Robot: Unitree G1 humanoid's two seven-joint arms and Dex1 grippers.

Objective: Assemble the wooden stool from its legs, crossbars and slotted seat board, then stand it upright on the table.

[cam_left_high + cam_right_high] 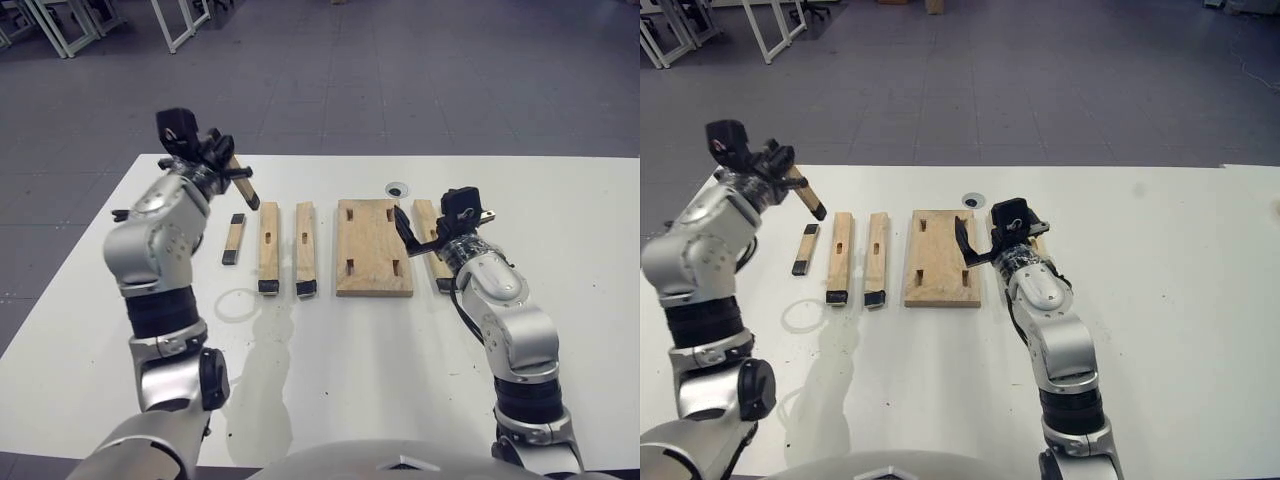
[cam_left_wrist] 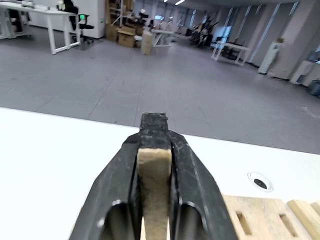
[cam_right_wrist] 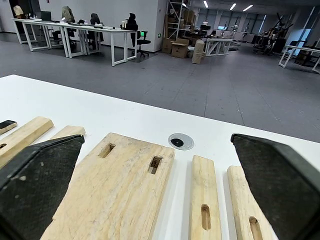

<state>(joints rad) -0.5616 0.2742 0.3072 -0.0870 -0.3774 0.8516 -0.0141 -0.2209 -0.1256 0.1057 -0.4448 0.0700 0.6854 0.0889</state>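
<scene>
The left hand (image 1: 228, 172) is clamped on one end of a crossbar (image 1: 246, 192), held tilted in the air above the tabletop (image 1: 560, 260), its black-capped free end pointing down toward the parts below. With only that one end pinched, the bar could swing or slip between the fingers when it is pressed into a slot, and its low end could clip the two legs (image 1: 269, 245) lying side by side just at its 5 o'clock. A second crossbar (image 1: 234, 240) lies flat at 9 o'clock of those legs. The slotted seat board (image 1: 373, 247) lies flat at their 3 o'clock. The right hand (image 3: 157, 145) hangs spread wide over the board's 3 o'clock edge, with two more legs (image 3: 204, 200) just beside it. Closing there would meet only air, well above the board and legs, and a thin flat board offers little to grip.
</scene>
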